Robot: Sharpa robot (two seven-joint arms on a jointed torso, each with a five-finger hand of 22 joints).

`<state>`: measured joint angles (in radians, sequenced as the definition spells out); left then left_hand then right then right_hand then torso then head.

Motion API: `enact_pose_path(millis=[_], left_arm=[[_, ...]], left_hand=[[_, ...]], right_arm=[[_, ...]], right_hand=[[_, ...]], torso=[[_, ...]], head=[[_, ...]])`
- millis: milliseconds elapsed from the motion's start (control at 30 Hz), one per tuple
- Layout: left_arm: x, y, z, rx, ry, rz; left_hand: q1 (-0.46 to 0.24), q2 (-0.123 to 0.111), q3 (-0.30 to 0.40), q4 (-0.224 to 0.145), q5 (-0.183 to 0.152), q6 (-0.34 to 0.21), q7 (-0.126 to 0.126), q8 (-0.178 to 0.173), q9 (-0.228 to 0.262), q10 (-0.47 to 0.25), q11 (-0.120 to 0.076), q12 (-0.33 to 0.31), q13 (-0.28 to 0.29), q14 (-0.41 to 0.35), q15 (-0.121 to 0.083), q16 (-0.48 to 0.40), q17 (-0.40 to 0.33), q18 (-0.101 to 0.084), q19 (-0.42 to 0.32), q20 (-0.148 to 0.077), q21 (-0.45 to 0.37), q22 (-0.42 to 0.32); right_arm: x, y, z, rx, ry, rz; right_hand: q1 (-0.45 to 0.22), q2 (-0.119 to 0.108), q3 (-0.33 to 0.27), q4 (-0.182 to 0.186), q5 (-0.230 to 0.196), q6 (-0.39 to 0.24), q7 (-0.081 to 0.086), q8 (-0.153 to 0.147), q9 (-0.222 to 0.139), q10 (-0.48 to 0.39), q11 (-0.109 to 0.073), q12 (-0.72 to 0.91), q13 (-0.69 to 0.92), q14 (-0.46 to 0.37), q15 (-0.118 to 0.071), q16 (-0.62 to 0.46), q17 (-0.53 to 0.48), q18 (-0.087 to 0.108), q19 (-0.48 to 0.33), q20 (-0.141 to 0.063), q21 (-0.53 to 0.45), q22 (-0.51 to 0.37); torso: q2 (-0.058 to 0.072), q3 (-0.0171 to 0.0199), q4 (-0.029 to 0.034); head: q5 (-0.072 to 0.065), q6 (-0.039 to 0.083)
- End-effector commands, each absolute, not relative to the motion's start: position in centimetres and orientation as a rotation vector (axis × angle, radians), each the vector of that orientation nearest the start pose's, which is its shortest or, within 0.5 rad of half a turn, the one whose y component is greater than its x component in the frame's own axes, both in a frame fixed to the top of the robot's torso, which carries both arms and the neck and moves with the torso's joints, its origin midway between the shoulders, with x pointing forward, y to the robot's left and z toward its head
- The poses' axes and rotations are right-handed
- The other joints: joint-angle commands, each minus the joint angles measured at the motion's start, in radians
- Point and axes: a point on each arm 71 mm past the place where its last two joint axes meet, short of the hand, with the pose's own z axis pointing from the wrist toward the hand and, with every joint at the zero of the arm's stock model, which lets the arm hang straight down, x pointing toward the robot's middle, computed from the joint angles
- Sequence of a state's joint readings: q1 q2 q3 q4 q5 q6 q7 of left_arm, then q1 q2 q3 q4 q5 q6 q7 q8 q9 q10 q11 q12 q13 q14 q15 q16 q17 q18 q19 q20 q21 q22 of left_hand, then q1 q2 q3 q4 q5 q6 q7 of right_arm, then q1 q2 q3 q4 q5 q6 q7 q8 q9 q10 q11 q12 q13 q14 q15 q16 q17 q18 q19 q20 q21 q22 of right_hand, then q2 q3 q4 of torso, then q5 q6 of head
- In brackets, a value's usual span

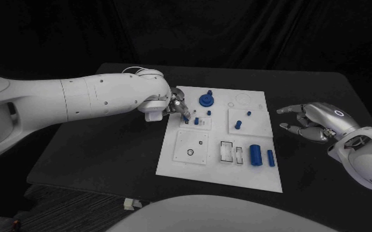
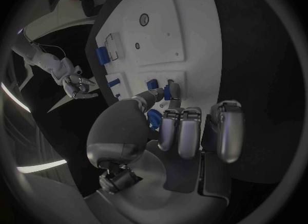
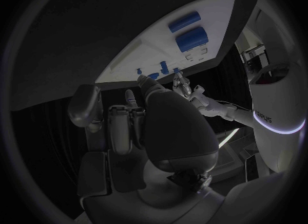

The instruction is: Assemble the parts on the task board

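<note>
The white task board (image 1: 198,167) lies mid-table. My left hand (image 1: 172,106) hovers over its back-left part, thumb and a finger pinching a small blue peg (image 1: 186,118) at a small square plate; in the left wrist view the peg (image 2: 167,92) sits between the fingertips (image 2: 172,84). A second peg (image 1: 196,120) stands just beside it. A large blue knob (image 1: 206,100) stands behind the hand. My right hand (image 1: 314,122) floats off the board's right edge, fingers spread and holding nothing.
Two blue cylinders (image 1: 255,154) (image 1: 270,158) lie at the board's front right, beside a slotted frame (image 1: 226,152). More small pegs (image 1: 238,124) stand on the right square plate. A plate with a round hole (image 1: 191,152) sits front left. Bare black table surrounds the board.
</note>
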<state>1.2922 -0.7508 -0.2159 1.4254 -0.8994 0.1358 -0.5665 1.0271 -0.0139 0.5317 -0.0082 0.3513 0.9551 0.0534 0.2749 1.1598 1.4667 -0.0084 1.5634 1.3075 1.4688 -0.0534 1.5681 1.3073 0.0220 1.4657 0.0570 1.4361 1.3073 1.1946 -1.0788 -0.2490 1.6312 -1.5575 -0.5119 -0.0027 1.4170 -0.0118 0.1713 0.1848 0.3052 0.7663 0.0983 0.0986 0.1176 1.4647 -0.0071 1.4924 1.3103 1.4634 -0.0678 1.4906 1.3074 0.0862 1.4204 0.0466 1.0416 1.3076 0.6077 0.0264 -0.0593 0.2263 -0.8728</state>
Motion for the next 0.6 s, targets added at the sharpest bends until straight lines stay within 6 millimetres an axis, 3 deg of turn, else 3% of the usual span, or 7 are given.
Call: enact_pose_path(millis=[33,167,367,600], left_arm=[[47.80,20.79,-25.37,-0.273,2.461,-0.341],[47.72,20.80,-25.57,-0.271,2.460,-0.343],[47.59,20.80,-25.93,-0.274,2.461,-0.347],[47.45,20.74,-26.32,-0.279,2.460,-0.354]], left_hand=[[-0.007,0.006,0.001,0.001,-0.003,0.001,-0.003,-0.004,-0.001,0.097,-0.006,0.001,0.257,0.102,-0.007,0.003,0.263,0.012,0.021,-0.004,0.002,0.219],[-0.007,0.007,0.001,0.001,-0.002,0.001,-0.003,-0.004,-0.001,0.098,-0.006,0.002,0.258,0.102,-0.007,0.003,0.263,0.012,0.021,-0.004,0.002,0.219],[-0.007,0.007,0.001,0.001,-0.002,0.001,-0.003,-0.004,-0.001,0.098,-0.006,0.002,0.258,0.102,-0.007,0.003,0.263,0.012,0.021,-0.004,0.002,0.219],[-0.006,0.008,0.000,0.001,0.000,0.000,-0.003,-0.004,-0.001,0.098,-0.007,0.002,0.258,0.102,-0.007,0.003,0.263,0.011,0.022,-0.004,0.004,0.219]], right_arm=[[42.12,-28.06,-23.60,-0.240,1.652,0.548],[42.08,-28.12,-23.65,-0.239,1.653,0.547],[42.05,-28.16,-23.70,-0.238,1.653,0.546],[42.02,-28.19,-23.77,-0.237,1.654,0.545]], right_hand=[[0.010,-0.001,0.007,-0.002,0.008,0.008,0.001,-0.006,-0.002,0.035,0.007,-0.007,0.177,0.085,0.005,-0.006,0.188,0.008,-0.005,0.001,-0.004,0.137],[0.010,-0.001,0.007,-0.002,0.008,0.008,0.001,-0.006,-0.002,0.035,0.007,-0.007,0.177,0.085,0.005,-0.006,0.188,0.008,-0.005,0.001,-0.004,0.137],[0.010,-0.002,0.008,-0.001,0.010,0.009,0.001,-0.006,-0.002,0.035,0.007,-0.008,0.176,0.085,0.005,-0.006,0.188,0.008,-0.005,0.001,-0.005,0.137],[0.010,-0.002,0.008,-0.001,0.010,0.009,0.001,-0.006,-0.002,0.035,0.007,-0.008,0.176,0.085,0.005,-0.006,0.188,0.008,-0.005,0.001,-0.005,0.137]], torso=[[0.000,0.0004,-0.0002],[-0.001,0.0001,0.0005],[0.000,-0.0005,-0.0046],[-0.001,-0.0009,-0.0001]], head=[[-0.003,0.000],[-0.002,0.000],[0.002,0.000],[0.000,0.000]])
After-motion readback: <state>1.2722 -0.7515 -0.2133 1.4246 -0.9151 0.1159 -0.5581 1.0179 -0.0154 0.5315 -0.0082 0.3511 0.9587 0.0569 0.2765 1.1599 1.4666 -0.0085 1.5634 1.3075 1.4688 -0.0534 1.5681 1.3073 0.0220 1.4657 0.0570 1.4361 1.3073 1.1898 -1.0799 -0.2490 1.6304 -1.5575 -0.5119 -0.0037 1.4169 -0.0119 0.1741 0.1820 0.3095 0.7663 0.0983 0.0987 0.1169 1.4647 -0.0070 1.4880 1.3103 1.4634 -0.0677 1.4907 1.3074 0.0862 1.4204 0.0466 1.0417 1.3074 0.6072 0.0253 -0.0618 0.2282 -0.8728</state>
